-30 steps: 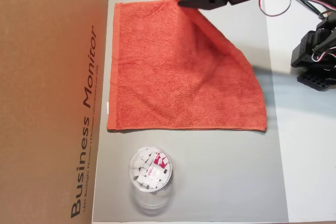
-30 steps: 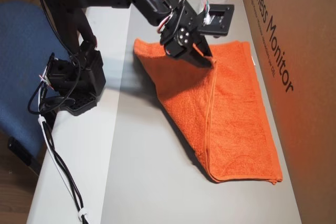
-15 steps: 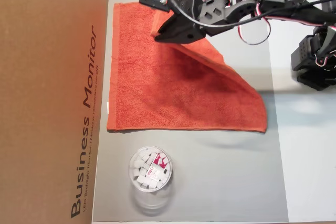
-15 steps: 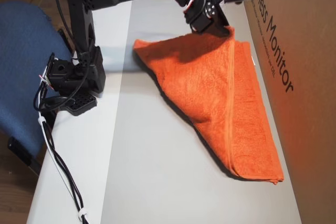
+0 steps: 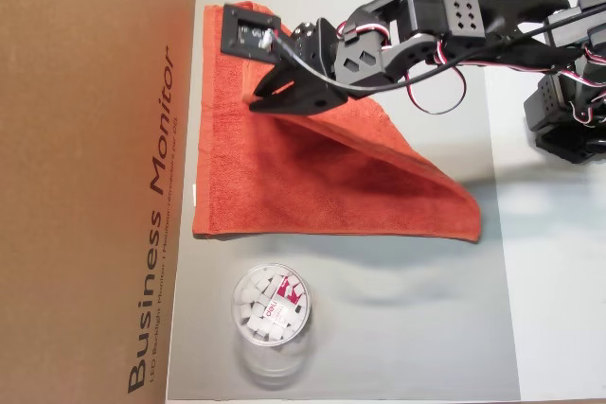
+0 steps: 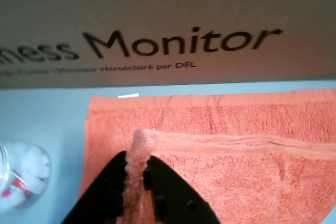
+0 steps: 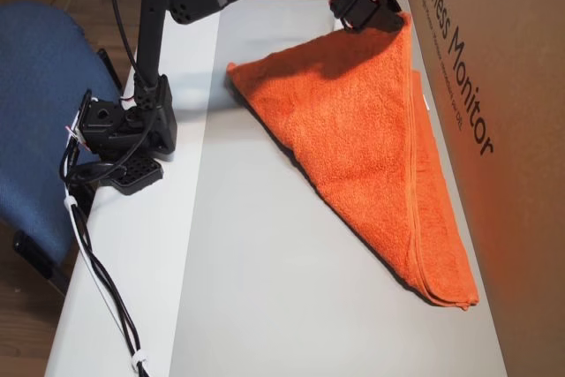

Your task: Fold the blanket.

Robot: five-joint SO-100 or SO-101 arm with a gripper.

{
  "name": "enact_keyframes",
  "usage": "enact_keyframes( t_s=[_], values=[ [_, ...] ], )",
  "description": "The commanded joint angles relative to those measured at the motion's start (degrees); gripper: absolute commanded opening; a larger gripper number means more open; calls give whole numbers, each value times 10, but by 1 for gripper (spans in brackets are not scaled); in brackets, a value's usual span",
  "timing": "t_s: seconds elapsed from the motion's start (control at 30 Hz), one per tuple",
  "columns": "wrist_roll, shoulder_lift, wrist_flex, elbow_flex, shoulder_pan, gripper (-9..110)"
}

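Wrist view: pincer pinches the blanket corner, its tag visible.

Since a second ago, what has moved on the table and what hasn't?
The pincer, shut on a corner of the orange-red towel, has carried it across the towel toward the cardboard box, so the lifted flap now covers more of the bottom layer. The grip did not change. The towel's edge by the box, the clear tub and the box stayed put.
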Motion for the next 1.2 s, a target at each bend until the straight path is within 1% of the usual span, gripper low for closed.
enact_keyframes(
  t_s=[0.0,0.27,0.5,0.67,0.83,1.03,1.17],
  values=[
    [-32,3,-10,-34,-10,0],
    [-91,-31,-98,-33,-33,0],
    [-100,-64,-184,-33,-37,0],
    [-171,-94,-229,-33,-39,0],
    [-196,-129,-276,-33,-59,0],
    [-254,-178,-325,-33,-89,0],
    [-262,-209,-355,-33,-103,0]
  ],
)
